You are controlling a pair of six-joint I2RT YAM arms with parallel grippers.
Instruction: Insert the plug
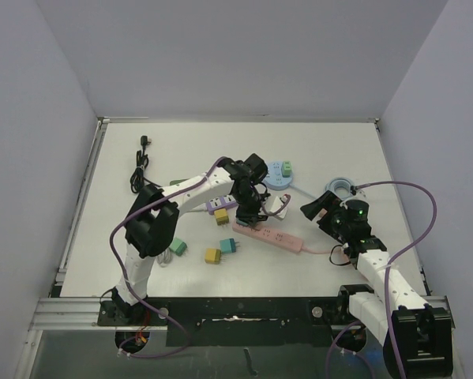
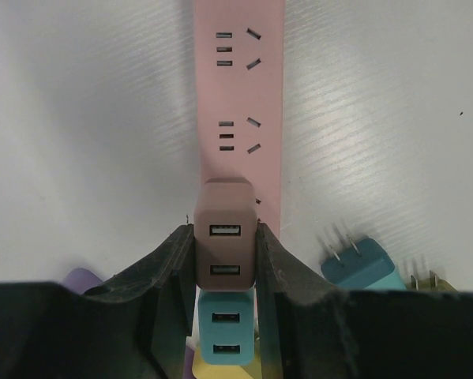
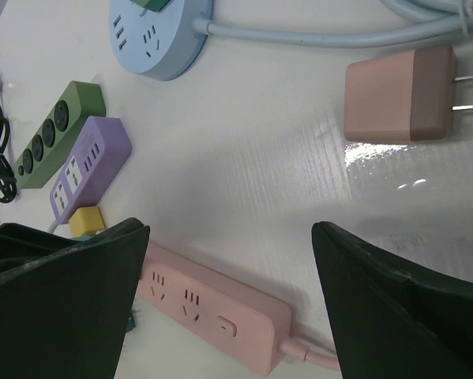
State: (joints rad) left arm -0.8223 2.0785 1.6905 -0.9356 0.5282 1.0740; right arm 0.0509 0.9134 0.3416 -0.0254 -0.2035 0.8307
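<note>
The left gripper (image 2: 226, 237) pinches a dusty-pink USB charger (image 2: 226, 207) over one end of the pink power strip (image 2: 240, 95). The right gripper (image 3: 232, 233) hovers with its fingers spread wide near the strip's other end.

No legible text, labels or numbers.

Open tabletop (image 2: 86, 118) flanks the pink power strip (image 2: 240, 95) on both sides. At one end a teal adapter (image 2: 361, 260) and the purple strip (image 1: 217, 207) crowd close, narrowing access.
</note>
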